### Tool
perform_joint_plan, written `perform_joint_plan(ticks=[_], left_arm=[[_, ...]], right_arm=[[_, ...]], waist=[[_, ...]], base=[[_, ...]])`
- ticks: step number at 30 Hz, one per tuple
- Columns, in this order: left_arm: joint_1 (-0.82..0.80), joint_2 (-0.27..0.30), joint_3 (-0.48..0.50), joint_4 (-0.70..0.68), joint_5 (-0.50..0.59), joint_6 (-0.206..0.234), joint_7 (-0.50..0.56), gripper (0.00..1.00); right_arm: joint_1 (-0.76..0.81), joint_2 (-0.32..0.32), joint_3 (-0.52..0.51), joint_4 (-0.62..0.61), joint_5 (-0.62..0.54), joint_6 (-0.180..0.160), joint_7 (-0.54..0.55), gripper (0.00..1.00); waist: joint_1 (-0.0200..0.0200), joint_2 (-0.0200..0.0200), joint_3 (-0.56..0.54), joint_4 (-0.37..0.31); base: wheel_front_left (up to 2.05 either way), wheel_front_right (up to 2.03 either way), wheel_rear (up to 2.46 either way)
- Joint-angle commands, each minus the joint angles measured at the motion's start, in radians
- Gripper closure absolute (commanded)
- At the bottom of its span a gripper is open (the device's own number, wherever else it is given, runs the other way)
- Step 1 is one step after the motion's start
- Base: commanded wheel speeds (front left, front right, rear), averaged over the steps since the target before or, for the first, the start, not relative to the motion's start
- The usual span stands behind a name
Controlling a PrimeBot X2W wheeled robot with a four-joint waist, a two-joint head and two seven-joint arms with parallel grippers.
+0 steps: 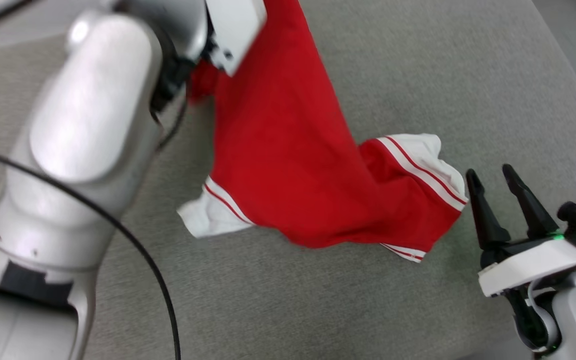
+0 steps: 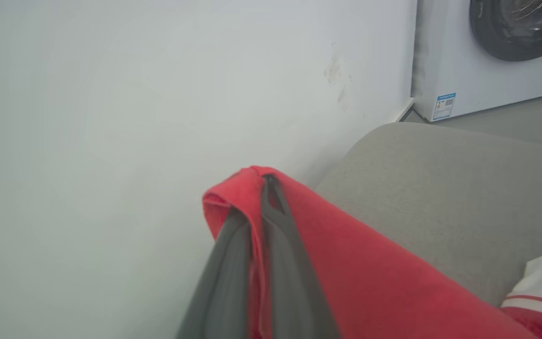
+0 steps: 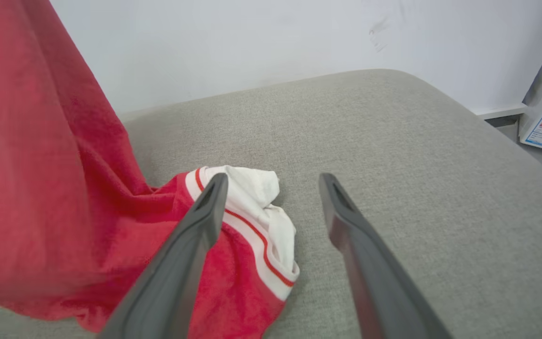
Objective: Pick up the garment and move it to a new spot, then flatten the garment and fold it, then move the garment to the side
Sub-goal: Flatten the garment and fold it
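Note:
The garment (image 1: pixel 288 165) is a red jersey with white, red-striped sleeves; it hangs from the upper left and trails down onto the grey cushion (image 1: pixel 418 75). My left gripper (image 2: pixel 257 188) is shut on a red fold of the garment (image 2: pixel 346 263), holding it up. One white sleeve (image 1: pixel 208 212) rests at the lower left, and the other sleeve (image 3: pixel 261 212) lies bunched at the right. My right gripper (image 1: pixel 493 175) stands open just right of that sleeve, and nothing lies between its fingers (image 3: pixel 205 212). The lettering is hidden.
The grey cushion (image 3: pixel 393 141) stretches wide to the right and far side. A white wall (image 2: pixel 111 94) stands behind it. A white washing machine (image 2: pixel 487 61) sits on the floor beyond the cushion's corner. A black cable (image 1: pixel 158 280) loops beside my left arm (image 1: pixel 83 125).

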Motion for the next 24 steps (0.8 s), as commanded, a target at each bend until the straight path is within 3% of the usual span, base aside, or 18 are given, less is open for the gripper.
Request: perform_joint_plan(ticks=[1,4,5,6,7,14,24], left_arm=[[-0.037,0.000,0.002,0.042,0.016,0.006,-0.034,1.00],[-0.103,0.009,-0.016,0.165,0.084,0.031,-0.126,1.00],[-0.107,0.003,-0.018,0.216,0.087,0.036,-0.141,0.84],[-0.114,-0.004,-0.023,0.260,0.085,0.033,-0.156,0.12],[-0.126,-0.010,-0.025,0.293,0.087,0.031,-0.175,0.00],[-0.100,-0.035,-0.063,0.511,0.052,0.009,-0.234,0.00],[-0.006,-0.036,-0.019,0.549,-0.023,0.019,-0.483,0.00]], right_arm=[[-0.022,0.010,0.011,0.008,0.004,0.000,-0.010,0.00],[-0.045,0.015,0.036,0.027,0.008,0.000,-0.024,0.00],[-0.053,0.017,0.045,0.033,0.008,0.000,-0.028,0.00],[-0.058,0.019,0.054,0.040,0.008,0.000,-0.030,0.00],[-0.064,0.020,0.061,0.045,0.008,0.000,-0.034,0.00],[-0.087,0.003,0.088,0.072,0.000,0.000,-0.038,0.00],[-0.044,-0.034,0.043,0.058,-0.031,0.000,-0.002,0.00]], waist=[[0.0000,0.0000,0.045,-0.039],[0.0000,0.0000,0.070,-0.047],[0.0000,0.0000,0.075,-0.048],[0.0000,0.0000,0.079,-0.048],[0.0000,0.0000,0.083,-0.047],[0.0000,0.0000,0.074,-0.004],[0.0000,0.0000,-0.060,0.110]], base=[[0.00,0.00,0.00],[0.00,0.00,0.00],[0.00,0.00,0.00],[0.00,0.00,0.00],[0.00,0.00,0.00],[0.00,0.00,0.00],[0.00,0.00,0.00]])
